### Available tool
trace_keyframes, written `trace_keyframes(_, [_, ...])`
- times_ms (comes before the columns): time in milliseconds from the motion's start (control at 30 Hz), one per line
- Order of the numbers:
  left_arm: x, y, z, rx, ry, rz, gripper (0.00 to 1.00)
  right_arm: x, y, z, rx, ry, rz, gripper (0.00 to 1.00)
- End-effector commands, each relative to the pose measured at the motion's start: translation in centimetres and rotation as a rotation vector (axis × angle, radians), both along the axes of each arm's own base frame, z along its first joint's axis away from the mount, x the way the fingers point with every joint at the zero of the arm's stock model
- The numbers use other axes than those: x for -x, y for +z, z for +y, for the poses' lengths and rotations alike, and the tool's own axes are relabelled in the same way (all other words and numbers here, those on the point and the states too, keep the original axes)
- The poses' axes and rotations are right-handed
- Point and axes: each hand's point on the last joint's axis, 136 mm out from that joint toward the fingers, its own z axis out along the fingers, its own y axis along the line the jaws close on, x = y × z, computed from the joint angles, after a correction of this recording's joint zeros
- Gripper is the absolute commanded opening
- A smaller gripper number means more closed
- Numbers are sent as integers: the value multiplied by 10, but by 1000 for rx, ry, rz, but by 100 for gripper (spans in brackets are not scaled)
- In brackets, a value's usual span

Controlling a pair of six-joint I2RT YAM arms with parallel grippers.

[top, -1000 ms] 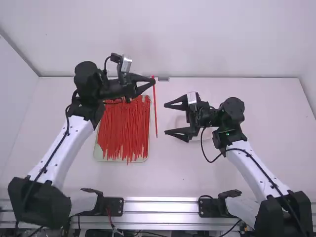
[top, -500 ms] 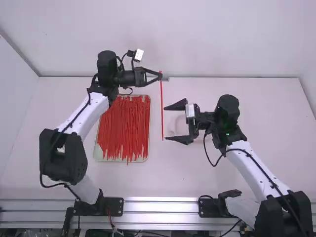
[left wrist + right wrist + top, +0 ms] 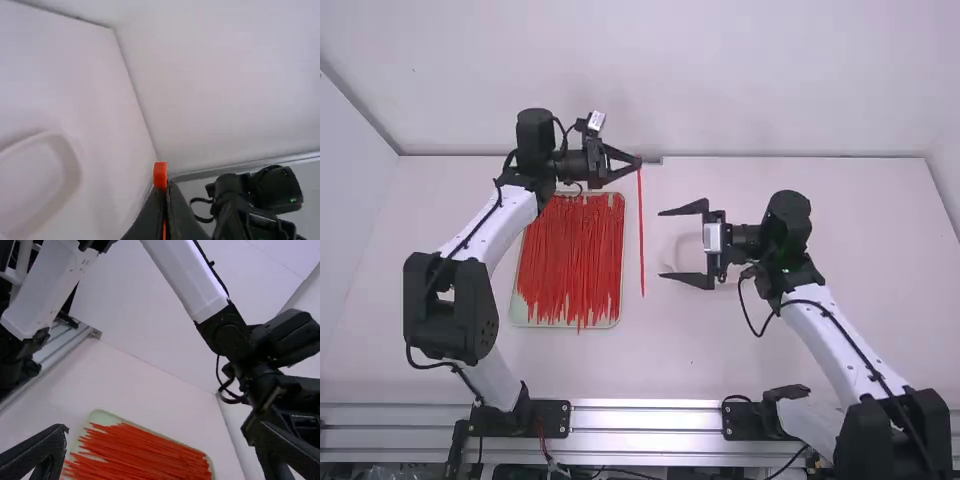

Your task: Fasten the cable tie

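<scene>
One red cable tie (image 3: pixel 641 233) hangs pinched near its head in the left hand (image 3: pixel 637 162); the right hand (image 3: pixel 661 243) stands wide open beside it. Next, probably: catch the dangling tail.

Left arm extended far forward, wrist turned toward the right. Left gripper (image 3: pixel 636 161) pinched closed on the top end of the cable tie (image 3: pixel 641 230). Right arm bent at elbow, right gripper (image 3: pixel 663 243) pointing left, jaws wide apart.
</scene>
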Motion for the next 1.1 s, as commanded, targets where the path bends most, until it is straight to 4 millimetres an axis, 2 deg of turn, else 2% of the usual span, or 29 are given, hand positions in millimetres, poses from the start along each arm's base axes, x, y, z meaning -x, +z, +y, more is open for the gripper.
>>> trace_keyframes(0, [4, 11, 0, 26, -26, 46, 2, -2, 10, -2, -9, 2, -97, 100])
trace_keyframes(100, [5, 10, -2, 25, -30, 55, 2, -2, 8, -2, -8, 3, -163, 100])
trace_keyframes(300, [9, 9, -4, 54, -37, 205, 2, 0, 2, -1, -10, 12, -342, 100])
trace_keyframes(467, [7, 15, -2, 73, -28, 224, 2, 0, 1, -1, -16, 14, -487, 100])
trace_keyframes(600, [10, 18, -10, 79, -45, 232, 2, 0, 1, 0, -23, 18, -602, 100])
trace_keyframes(800, [18, 18, -26, 75, -83, 234, 2, 12, 1, 11, -52, 66, -803, 100])
trace_keyframes(1067, [25, 20, -30, 83, -115, 261, 2, 23, 1, 23, -97, 110, -1065, 100])
